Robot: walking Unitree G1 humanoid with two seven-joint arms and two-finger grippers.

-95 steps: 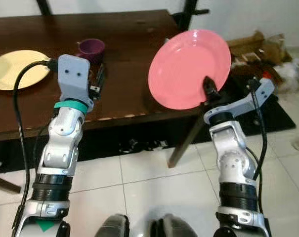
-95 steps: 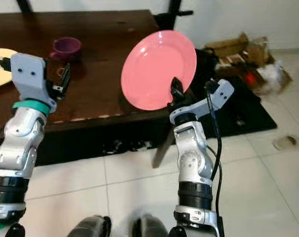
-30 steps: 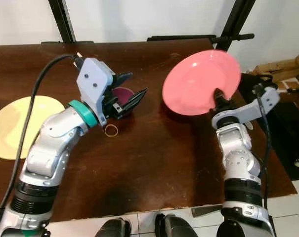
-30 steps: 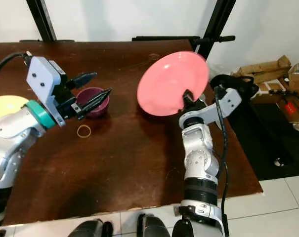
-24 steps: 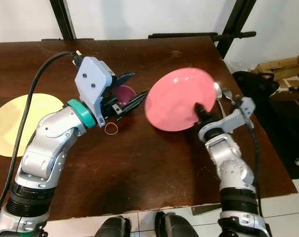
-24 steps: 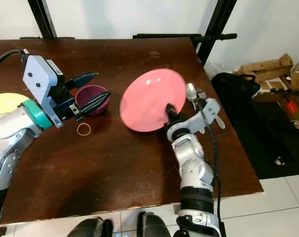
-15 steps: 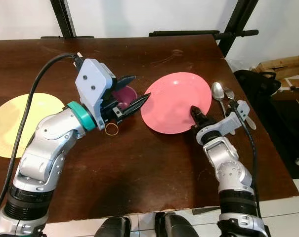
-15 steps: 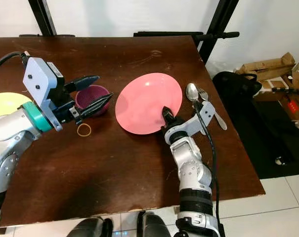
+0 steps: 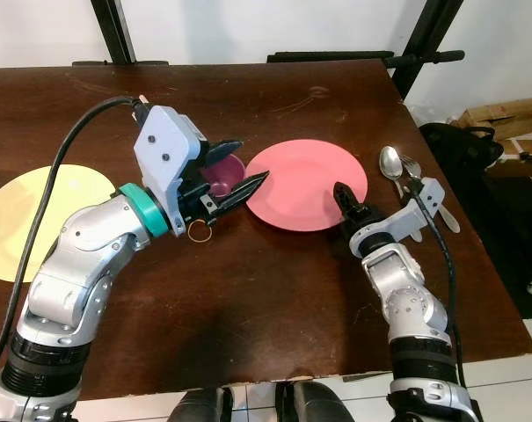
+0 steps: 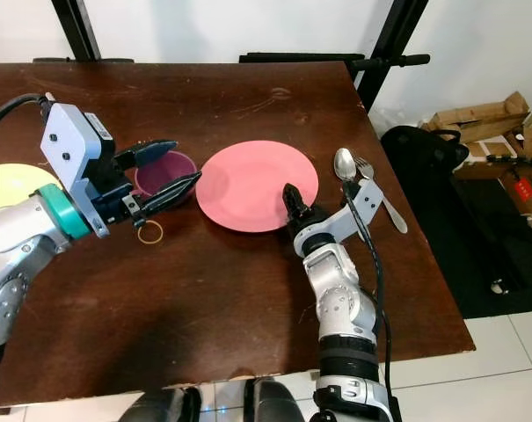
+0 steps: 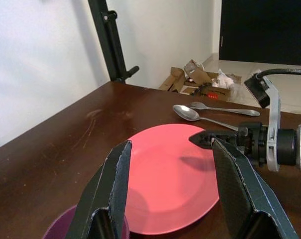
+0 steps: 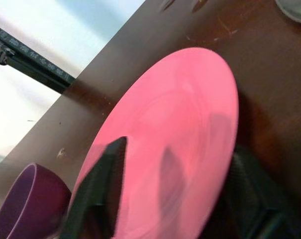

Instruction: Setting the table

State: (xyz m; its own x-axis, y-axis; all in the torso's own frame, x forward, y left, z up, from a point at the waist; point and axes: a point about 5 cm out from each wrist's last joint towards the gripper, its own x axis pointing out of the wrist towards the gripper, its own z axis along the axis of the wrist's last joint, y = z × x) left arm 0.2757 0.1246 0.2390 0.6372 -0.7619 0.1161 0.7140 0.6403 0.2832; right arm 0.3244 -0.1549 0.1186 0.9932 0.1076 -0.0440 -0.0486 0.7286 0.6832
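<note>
A pink plate [image 9: 305, 180] lies flat on the dark wooden table [image 9: 248, 308], right of a purple cup [image 9: 220, 171]. My right gripper [image 9: 343, 197] is at the plate's near right rim. In the right wrist view its fingers [image 12: 98, 191] stand open astride the pink plate [image 12: 175, 149], one raised over it and casting a shadow, the other outside the rim. My left gripper [image 9: 252, 158] hovers open just above the purple cup, pointing at the plate, with nothing held. A spoon [image 9: 390, 163] and fork [image 9: 415, 169] lie right of the plate.
A yellow plate [image 9: 28, 211] sits at the table's left edge. A rubber band [image 9: 198, 231] lies near the cup. Black stand poles [image 9: 419, 48] rise behind the table. Cardboard and clutter [image 9: 503, 123] are on the floor to the right.
The pink plate has gone from tilted up to lying flat on the table, and my right gripper came down with it. The left arm has moved over to the purple cup.
</note>
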